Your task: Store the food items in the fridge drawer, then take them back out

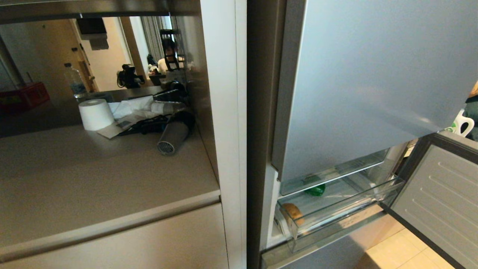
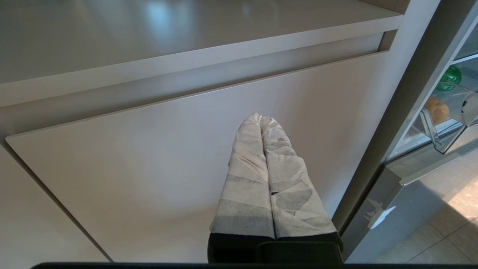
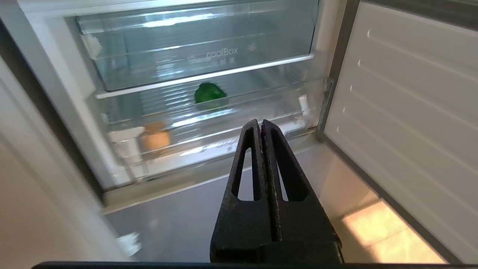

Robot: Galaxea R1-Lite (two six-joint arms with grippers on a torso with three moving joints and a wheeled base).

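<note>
A fridge door (image 1: 437,203) stands open, its grey ribbed inner side (image 3: 407,104) swung out to the right. Inside, a clear bin (image 1: 336,211) holds both food items. The tan potato-like lump (image 1: 293,213) (image 3: 155,138) lies at the front left corner. The green bell pepper (image 1: 315,189) (image 3: 209,93) lies further back. My right gripper (image 3: 259,122) is shut and empty, below and in front of the bin. My left gripper (image 2: 260,117), with tape-wrapped fingers, is shut and empty before a beige cabinet front (image 2: 149,168). Neither arm shows in the head view.
The tall upper fridge door (image 1: 373,74) hangs over the open compartment, and the lowest panel (image 3: 179,224) sits below it. On the counter (image 1: 93,179) to the left lie a white paper roll (image 1: 96,114) and a hair dryer (image 1: 172,136). Tiled floor (image 1: 403,250) lies at the lower right.
</note>
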